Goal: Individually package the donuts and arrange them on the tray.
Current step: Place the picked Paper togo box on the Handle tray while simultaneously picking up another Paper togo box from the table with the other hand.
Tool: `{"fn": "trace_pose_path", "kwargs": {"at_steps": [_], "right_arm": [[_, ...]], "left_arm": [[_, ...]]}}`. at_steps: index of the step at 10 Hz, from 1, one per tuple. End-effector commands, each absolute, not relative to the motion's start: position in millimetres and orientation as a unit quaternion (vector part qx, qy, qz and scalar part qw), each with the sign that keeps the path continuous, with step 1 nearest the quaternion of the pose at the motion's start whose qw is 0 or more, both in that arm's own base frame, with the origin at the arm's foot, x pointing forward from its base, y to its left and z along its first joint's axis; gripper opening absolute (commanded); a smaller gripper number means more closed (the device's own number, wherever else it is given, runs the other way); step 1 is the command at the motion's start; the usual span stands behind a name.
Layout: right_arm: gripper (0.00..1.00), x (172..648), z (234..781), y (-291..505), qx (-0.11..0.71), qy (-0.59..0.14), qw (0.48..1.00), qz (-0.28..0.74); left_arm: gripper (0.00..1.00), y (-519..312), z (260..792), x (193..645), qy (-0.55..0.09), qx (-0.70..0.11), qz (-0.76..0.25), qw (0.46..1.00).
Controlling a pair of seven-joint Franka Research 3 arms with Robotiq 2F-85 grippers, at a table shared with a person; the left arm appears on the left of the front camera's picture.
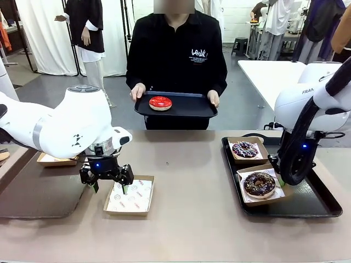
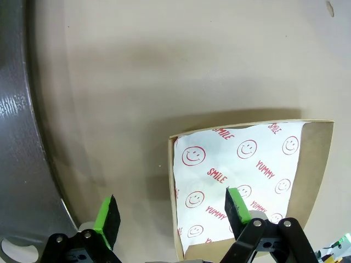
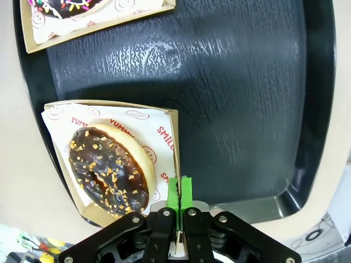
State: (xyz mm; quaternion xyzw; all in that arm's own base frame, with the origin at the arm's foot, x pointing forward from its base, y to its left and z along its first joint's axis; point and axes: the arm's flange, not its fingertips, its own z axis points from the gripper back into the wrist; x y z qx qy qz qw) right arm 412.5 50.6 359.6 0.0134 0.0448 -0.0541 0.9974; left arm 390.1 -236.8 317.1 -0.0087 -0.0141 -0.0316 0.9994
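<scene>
**Two donuts boxed on the tray, one red donut with the person**

The chocolate donut [image 3: 108,174] lies in a paper-lined box [image 3: 164,118] on the black tray [image 1: 312,205], beside the sprinkled donut [image 1: 244,148] in its own box. The right claw [image 3: 180,193] is clenched on the edge of the chocolate donut's box. The left claw [image 2: 170,216] hangs released over an empty box [image 2: 318,164] on the desk [image 1: 192,230]. The person holds a second tray [image 1: 192,107] with the red donut [image 1: 160,102].

Red donut [image 1: 160,102] on held tray, two boxed donuts [image 1: 259,184]
</scene>
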Motion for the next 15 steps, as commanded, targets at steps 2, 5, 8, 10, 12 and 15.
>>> {"fn": "trace_pose_path", "kwargs": {"at_steps": [2, 5, 8, 10, 12, 15], "right_arm": [[0.01, 415.2, 350.9, 49.3, 0.015, 0.038, 0.998, -0.043], [0.23, 416.2, 352.3, 49.5, 0.015, 0.036, 0.998, -0.043], [1.00, 416.5, 353.5, 49.0, 0.018, 0.037, 0.998, -0.045], [1.00, 416.2, 353.4, 47.3, 0.023, 0.037, 0.998, -0.048], [1.00, 415.7, 353.2, 46.0, 0.027, 0.038, 0.998, -0.047], [1.00, 414.8, 353.6, 44.9, 0.032, 0.039, 0.998, -0.047]], "left_arm": [[1.00, -238.7, 314.9, 392.1, -0.013, -0.025, -0.048, 0.998], [0.41, -238.1, 315.3, 393.8, -0.007, -0.036, -0.045, 0.998], [0.37, -236.7, 318.7, 395.5, -0.005, -0.034, -0.037, 0.999], [0.00, -236.4, 317.5, 396.1, -0.001, -0.033, -0.036, 0.999], [0.00, -236.6, 317.6, 396.3, 0.001, -0.033, -0.036, 0.999], [0.00, -236.8, 317.7, 396.4, 0.004, -0.034, -0.035, 0.999]]}}
